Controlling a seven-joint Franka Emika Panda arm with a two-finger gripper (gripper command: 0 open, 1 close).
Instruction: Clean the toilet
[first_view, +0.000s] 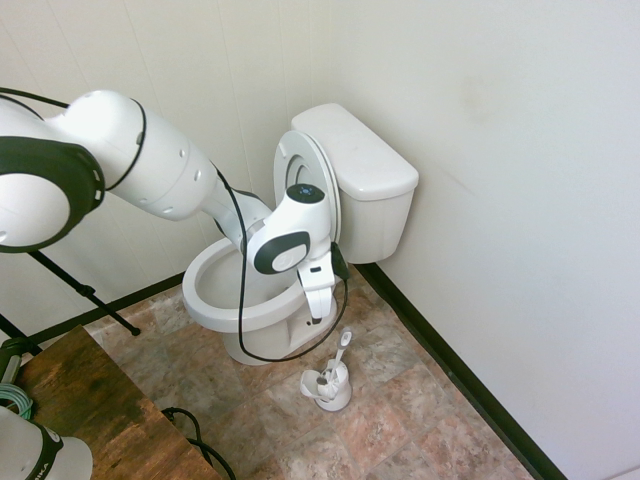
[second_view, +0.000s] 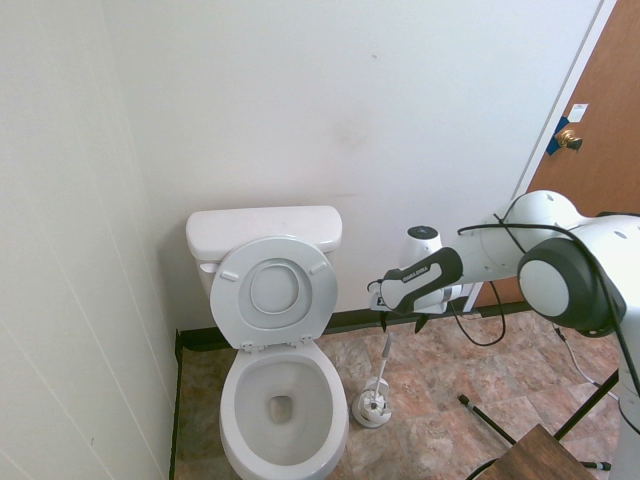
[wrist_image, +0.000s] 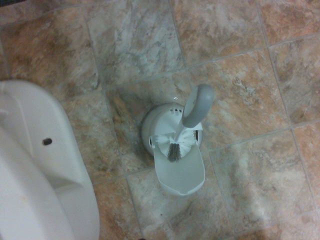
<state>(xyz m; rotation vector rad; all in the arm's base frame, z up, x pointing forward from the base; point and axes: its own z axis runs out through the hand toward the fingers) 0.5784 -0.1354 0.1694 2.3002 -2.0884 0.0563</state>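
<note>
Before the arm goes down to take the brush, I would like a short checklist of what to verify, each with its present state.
1. Toilet seat and lid raised, bowl open: ok.
2. Toilet brush stands in its holder, handle up: ok.
3. Gripper above the brush handle: ok in the wrist view, which looks straight down on it.
4. Gripper open for the handle: cannot tell from the pictures alone; the fingers are too small in the exterior views.
5. Gripper apart from the bowl rim: ok in the second exterior view; in the first exterior view it only seems to overlap the bowl's front.
6. Floor tiles around the holder free of other things: ok.
</note>
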